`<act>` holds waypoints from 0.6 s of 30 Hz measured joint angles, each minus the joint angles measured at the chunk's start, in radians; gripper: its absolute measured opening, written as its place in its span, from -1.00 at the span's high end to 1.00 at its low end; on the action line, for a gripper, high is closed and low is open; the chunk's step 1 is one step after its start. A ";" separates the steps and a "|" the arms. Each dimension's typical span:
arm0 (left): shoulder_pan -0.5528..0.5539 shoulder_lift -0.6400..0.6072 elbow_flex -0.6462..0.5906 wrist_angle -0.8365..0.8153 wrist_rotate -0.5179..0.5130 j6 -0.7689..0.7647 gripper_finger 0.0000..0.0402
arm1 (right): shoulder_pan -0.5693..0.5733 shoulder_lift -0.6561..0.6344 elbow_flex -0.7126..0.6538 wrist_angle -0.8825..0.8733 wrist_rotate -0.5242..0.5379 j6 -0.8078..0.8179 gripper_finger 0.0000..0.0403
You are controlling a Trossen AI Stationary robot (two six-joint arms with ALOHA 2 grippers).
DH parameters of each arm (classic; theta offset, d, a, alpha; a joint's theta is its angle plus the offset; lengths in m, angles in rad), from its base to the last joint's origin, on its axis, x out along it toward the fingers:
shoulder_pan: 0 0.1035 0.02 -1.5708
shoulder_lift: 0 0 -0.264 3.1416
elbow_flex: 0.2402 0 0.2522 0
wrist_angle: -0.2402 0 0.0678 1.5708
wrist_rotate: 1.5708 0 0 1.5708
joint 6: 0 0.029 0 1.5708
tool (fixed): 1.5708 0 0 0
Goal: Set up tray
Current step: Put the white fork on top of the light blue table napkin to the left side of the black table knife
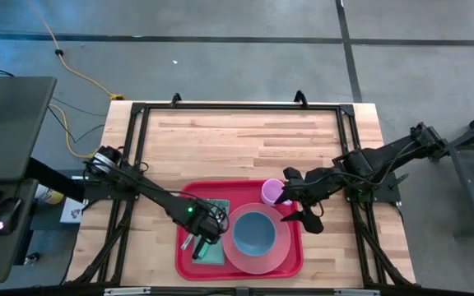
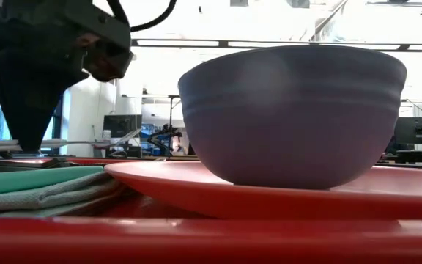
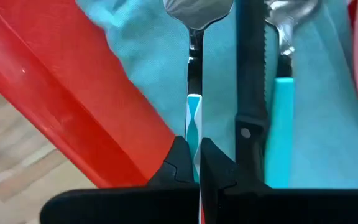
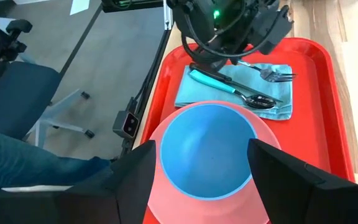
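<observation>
The red tray (image 1: 189,261) is sitting at the table's near edge, midway along it, carrying a teal napkin (image 4: 201,84), a pink plate (image 1: 280,251) with a blue bowl (image 1: 254,232) on it, and a pink cup (image 1: 271,191) at its far rim. The left end effector (image 3: 193,163) is pinching the teal-and-white fork (image 3: 193,121) handle over the napkin, fingers pressed together on it, beside a knife (image 3: 249,81) and spoon (image 4: 277,75). A skewed release would risk the fork knocking the knife or dragging the napkin. The right end effector (image 4: 201,174) is hanging spread by the cup, over the tray's right side; dropping lower, it is likely to strike the cup or shove the plate.
</observation>
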 joint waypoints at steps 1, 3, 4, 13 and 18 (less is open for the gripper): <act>0.005 -0.001 0.000 0.003 0.003 0.004 0.89 | 0.000 0.000 0.000 0.000 0.000 0.000 -0.17; 0.008 -0.002 -0.003 0.037 0.017 0.023 0.89 | -0.001 0.000 0.000 0.000 0.001 0.000 -0.17; 0.015 0.000 -0.003 0.054 0.015 0.029 0.89 | -0.001 0.000 0.000 0.000 0.005 0.000 -0.17; 0.056 0.009 -0.004 0.041 0.012 0.080 0.89 | 0.000 0.000 0.000 -0.001 0.014 -0.003 -0.17; 0.059 0.020 -0.003 0.051 0.042 0.097 0.90 | 0.000 0.000 0.000 -0.002 0.016 -0.003 -0.17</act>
